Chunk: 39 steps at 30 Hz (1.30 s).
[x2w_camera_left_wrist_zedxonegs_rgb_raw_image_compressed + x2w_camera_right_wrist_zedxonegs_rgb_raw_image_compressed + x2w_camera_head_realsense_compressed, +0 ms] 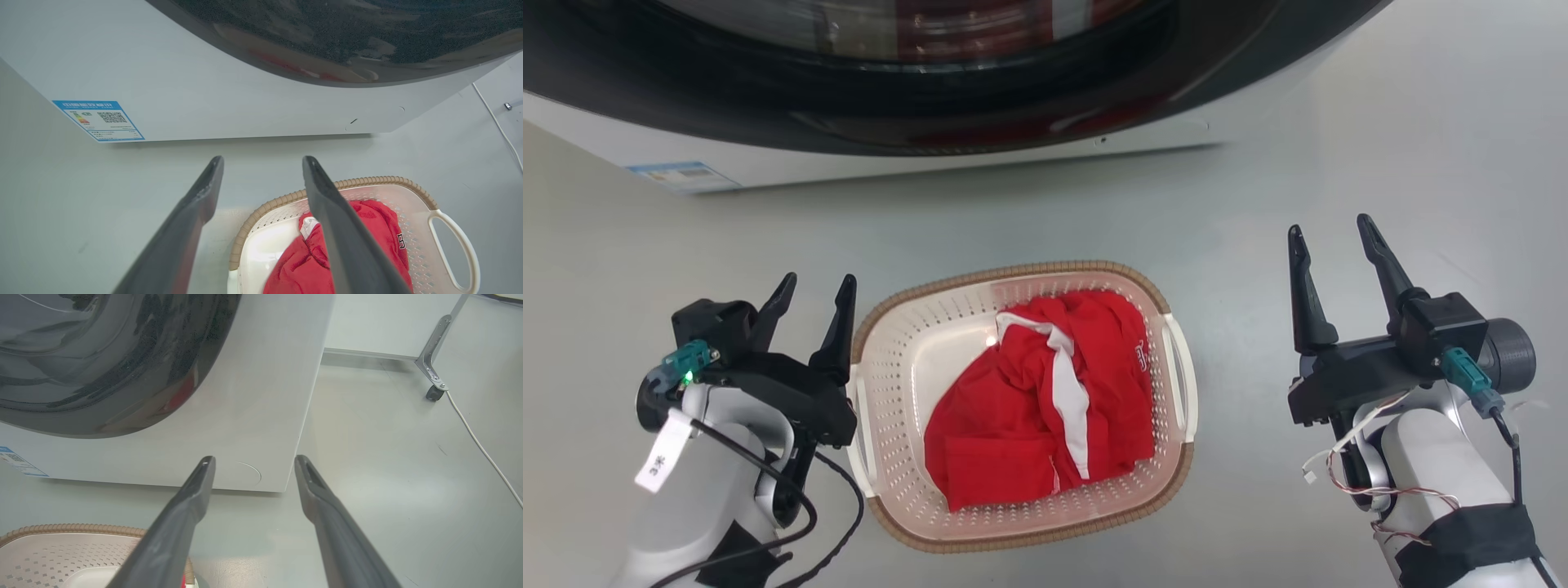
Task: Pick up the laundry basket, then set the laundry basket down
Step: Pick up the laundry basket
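Two grippers in head view, both empty. Left gripper point(818, 284): long dark fingers apart, nothing between them. It sits just beside the left end of the laundry basket point(898, 384), a shallow oval cream plastic basket with perforated walls and a brown woven-look rim. Contact with the rim cannot be told. Right gripper point(1330, 229): fingers also apart, holding nothing, well clear of the basket's right white handle point(1184, 367).

Basket rests on the pale grey floor point(1339, 163), between the two arms and in front of the white washing machine point(890, 167) with its dark round door point(931, 82). Inside lies a crumpled red garment with a white stripe point(1029, 408).

Left wrist view: left gripper point(263, 161) points toward the machine's lower panel, and its right finger crosses over the basket point(408, 196) and garment point(367, 228). A blue label point(98, 120) is on the panel.

Right wrist view: right gripper point(253, 459) points at the machine's corner; the basket point(61, 547) is at lower left. A white cable point(482, 449) runs across the floor from a castor point(434, 393).
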### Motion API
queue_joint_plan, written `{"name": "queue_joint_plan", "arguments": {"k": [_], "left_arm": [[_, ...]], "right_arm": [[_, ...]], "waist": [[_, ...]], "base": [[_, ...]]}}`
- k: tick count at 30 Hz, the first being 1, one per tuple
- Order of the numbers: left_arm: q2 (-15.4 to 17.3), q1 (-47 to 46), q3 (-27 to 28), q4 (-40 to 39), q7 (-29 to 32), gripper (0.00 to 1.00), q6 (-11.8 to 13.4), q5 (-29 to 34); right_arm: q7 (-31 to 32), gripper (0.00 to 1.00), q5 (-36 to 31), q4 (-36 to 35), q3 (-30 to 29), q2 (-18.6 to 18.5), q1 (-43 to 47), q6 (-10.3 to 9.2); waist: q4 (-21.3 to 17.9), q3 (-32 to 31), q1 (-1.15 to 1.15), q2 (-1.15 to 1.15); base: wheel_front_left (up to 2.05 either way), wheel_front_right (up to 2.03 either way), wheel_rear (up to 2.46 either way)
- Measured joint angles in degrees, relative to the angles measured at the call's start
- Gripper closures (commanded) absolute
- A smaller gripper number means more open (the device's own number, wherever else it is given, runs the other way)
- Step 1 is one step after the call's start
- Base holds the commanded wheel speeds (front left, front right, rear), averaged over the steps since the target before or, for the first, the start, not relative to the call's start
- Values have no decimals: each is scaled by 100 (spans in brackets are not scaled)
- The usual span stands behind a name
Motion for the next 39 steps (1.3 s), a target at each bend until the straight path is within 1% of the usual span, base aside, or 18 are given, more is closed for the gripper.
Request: {"name": "queue_joint_plan", "arguments": {"k": [3, 7, 8, 9, 16, 26, 27, 33, 34, 35, 39], "left_arm": [[1, 182, 110, -265, 0, 0, 78, 54], [3, 465, 260, -699, 0, 0, 235, 151], [13, 623, 322, -901, 0, 0, 307, 207], [13, 623, 322, -901, 0, 0, 307, 207], [102, 1199, 545, -1663, 0, 0, 554, 489], [155, 2212, 740, -2710, 0, 0, 911, 835], [164, 2312, 759, -2773, 0, 0, 937, 850], [287, 2911, 861, -3189, 0, 0, 1055, 1022], [313, 3098, 891, -3379, 0, 0, 1062, 1118], [320, 3204, 920, -3510, 0, 0, 1106, 1154], [348, 3347, 958, -3655, -1, 0, 1112, 1205]], "right_arm": [[0, 0, -21, -60, -12, -24, 97, 1], [0, 0, -38, -141, -42, -67, 237, 0], [0, 0, -43, -194, -57, -71, 310, 0], [0, 0, -43, -194, -57, -71, 310, 0], [0, 0, -52, -376, -59, -94, 628, -2], [0, 0, -59, -630, -94, -162, 1309, -32], [0, 0, -59, -647, -101, -162, 1401, -58], [0, 0, -57, -805, -129, -165, 1907, -67], [0, 0, -47, -887, -149, -172, 2075, -111], [0, 0, -40, -954, -159, -176, 2176, -112], [2, 0, -12, -1027, -169, -177, 2271, -115]], "waist": [[43, -253, 0, 0], [96, -593, 0, 0], [120, -768, 0, 0], [120, -768, 0, 0], [178, -1371, -1, 0], [212, -2234, -1, 0], [213, -2315, -2, 0], [206, -2763, -2, 0], [194, -2932, -2, 0], [185, -3014, -1, 0], [164, -3083, -1, 0]], "base": [[0, 0, 0], [0, 0, 0], [0, 0, 0], [0, 0, 0], [0, 0, 0], [0, 0, 0], [0, 0, 0], [0, 0, 0], [0, 0, 0], [0, 0, 0], [0, 0, 0]]}}
